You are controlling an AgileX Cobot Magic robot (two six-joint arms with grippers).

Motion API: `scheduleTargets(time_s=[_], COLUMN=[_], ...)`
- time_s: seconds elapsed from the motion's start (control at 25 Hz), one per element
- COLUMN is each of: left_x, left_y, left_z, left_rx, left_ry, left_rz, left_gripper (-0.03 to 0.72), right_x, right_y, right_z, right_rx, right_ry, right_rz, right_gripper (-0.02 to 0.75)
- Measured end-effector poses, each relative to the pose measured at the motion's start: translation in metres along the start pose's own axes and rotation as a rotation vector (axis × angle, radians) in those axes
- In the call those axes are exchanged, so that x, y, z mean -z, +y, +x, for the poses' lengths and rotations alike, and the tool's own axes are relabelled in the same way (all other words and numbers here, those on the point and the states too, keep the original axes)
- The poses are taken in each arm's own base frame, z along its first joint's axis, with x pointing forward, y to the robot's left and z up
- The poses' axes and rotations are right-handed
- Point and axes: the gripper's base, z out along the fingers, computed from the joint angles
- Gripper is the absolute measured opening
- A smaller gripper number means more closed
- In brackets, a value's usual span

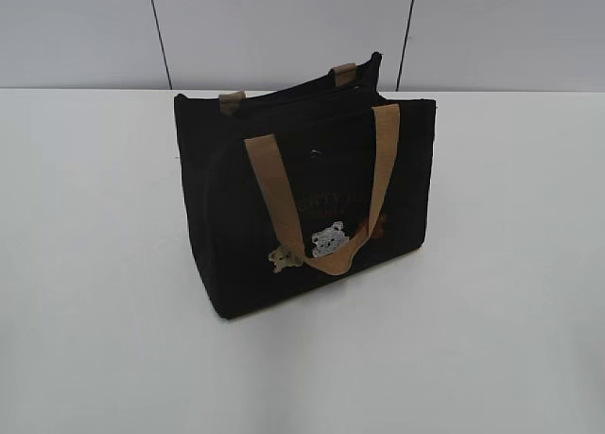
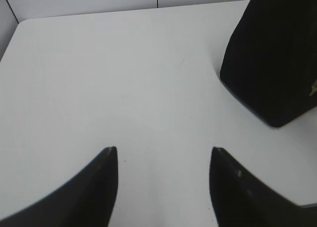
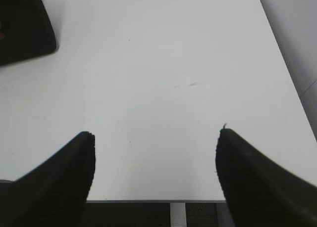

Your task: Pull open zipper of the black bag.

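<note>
The black bag [image 1: 302, 198] stands upright in the middle of the white table, its tan handles [image 1: 274, 193] hanging down the front over small bear figures. The zipper [image 1: 302, 101] runs along the dark top edge between the tan tabs; a tiny silvery speck on the front may be its pull. Neither gripper shows in the exterior view. My left gripper [image 2: 164, 150] is open over bare table, with the black bag [image 2: 272, 64] ahead to its right. My right gripper [image 3: 156, 133] is open near the table's front edge, with the black bag [image 3: 22, 29] far ahead to its left.
The white table [image 1: 95, 264] extends on all sides of the bag. A grey panelled wall [image 1: 284, 27] rises behind it. In the right wrist view the table's front edge [image 3: 148, 201] lies just under the jaws, and its right edge [image 3: 292, 83] runs close by.
</note>
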Motion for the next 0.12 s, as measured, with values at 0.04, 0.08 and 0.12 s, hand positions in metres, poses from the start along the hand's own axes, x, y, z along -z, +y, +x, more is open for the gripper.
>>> scheduleTargets(time_s=[0.04,0.08,0.12], left_x=[0.0000,0.0000,0.0000], left_y=[0.0000,0.0000,0.0000], left_z=[0.0000,0.0000,0.0000], left_rx=[0.000,0.000,0.000], left_ry=[0.000,0.000,0.000], left_rz=[0.000,0.000,0.000], left_gripper=[0.437,0.436,0.434], right_x=[0.0000,0.0000,0.0000], right_y=[0.0000,0.0000,0.0000], right_z=[-0.0001,-0.0001,-0.0001], right_rx=[0.000,0.000,0.000], right_ry=[-0.001,-0.001,-0.001], right_rz=[0.001,0.001,0.001], right_gripper=[0.575,0.575,0.575])
